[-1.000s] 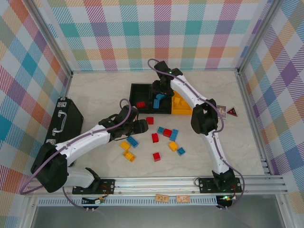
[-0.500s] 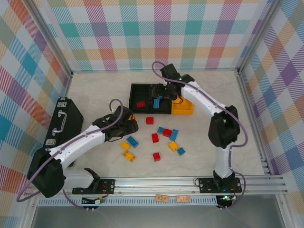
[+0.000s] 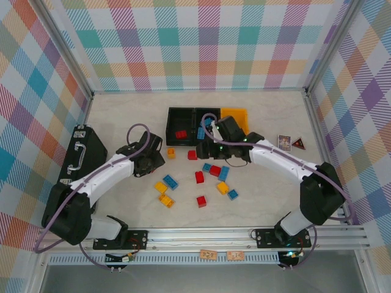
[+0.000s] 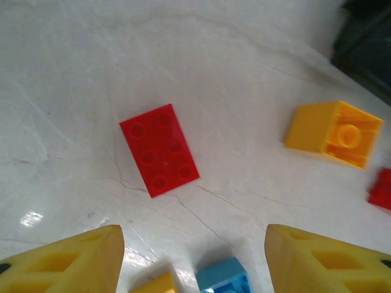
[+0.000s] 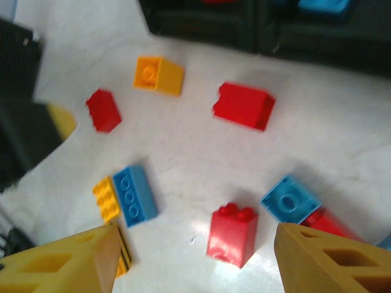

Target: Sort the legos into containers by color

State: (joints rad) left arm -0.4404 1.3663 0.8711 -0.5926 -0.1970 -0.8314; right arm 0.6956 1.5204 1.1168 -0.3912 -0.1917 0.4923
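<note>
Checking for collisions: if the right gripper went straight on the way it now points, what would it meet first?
Probably the red brick just ahead of the open right gripper, though depth is unclear.

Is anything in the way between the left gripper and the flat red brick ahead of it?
Nothing visible: the left gripper is open and empty, the red brick lies on bare table, the orange brick off to one side.

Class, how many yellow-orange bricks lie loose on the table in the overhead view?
4 yellow-orange bricks: one farthest back, two close together at front left, one right of centre. More may be hidden.
</note>
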